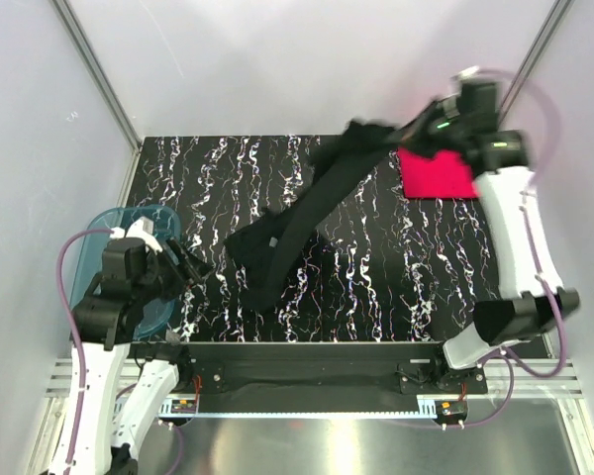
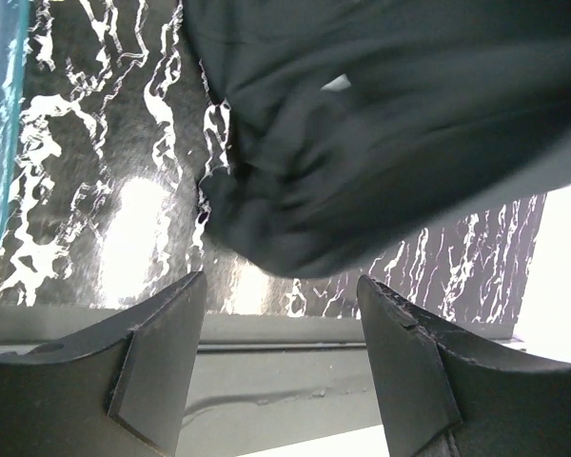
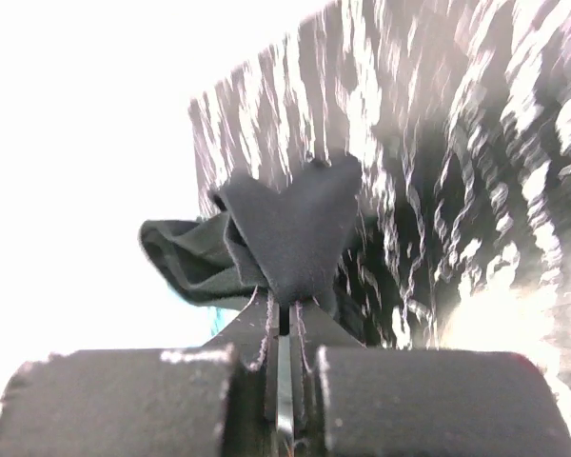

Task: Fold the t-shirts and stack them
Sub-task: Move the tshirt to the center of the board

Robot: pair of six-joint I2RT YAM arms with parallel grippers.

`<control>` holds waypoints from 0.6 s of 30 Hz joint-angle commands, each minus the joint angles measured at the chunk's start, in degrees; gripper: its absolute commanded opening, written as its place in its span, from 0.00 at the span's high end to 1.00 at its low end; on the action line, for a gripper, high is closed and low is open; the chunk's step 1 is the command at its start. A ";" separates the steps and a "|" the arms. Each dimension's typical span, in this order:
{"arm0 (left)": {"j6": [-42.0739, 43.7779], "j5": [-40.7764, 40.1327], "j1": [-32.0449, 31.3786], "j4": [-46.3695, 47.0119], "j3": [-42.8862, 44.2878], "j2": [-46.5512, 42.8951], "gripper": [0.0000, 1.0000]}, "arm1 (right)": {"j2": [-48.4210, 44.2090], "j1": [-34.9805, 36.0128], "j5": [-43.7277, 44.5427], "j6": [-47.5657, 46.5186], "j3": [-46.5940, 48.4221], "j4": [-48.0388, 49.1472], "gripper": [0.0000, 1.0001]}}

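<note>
The black t-shirt (image 1: 297, 213) hangs in a long twisted band from the middle of the table up to the far right. My right gripper (image 1: 396, 136) is shut on its upper end and holds it off the table; in the right wrist view a fold of black cloth (image 3: 295, 228) is pinched where the fingers of the right gripper (image 3: 287, 307) meet. The pink-red t-shirt (image 1: 436, 173) lies as a flat square at the far right, under that arm. My left gripper (image 1: 196, 267) stands open just left of the shirt's lower end (image 2: 390, 124), with nothing between the fingers of the left gripper (image 2: 281, 309).
A translucent blue tub (image 1: 129, 267) sits at the table's left edge under the left arm; its rim (image 2: 0, 114) shows in the left wrist view. The table (image 1: 416, 267) is black with white marbling. Metal frame posts and grey walls stand on both sides.
</note>
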 commanded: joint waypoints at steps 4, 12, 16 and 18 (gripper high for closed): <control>2.38 2.90 -0.17 7.13 1.97 3.94 0.30 | -4.13 -7.51 6.75 -7.36 27.80 -19.27 1.00; 3.61 3.34 -0.17 7.39 2.06 5.00 0.30 | -14.39 -7.68 10.63 -3.59 20.25 -12.83 1.00; 3.87 3.60 -0.17 7.22 1.45 4.30 0.30 | -16.43 -7.42 0.74 2.19 7.96 -9.74 1.00; 4.31 3.08 -0.17 6.87 1.36 4.12 0.30 | -18.26 -3.57 -2.97 8.41 0.75 -6.33 1.00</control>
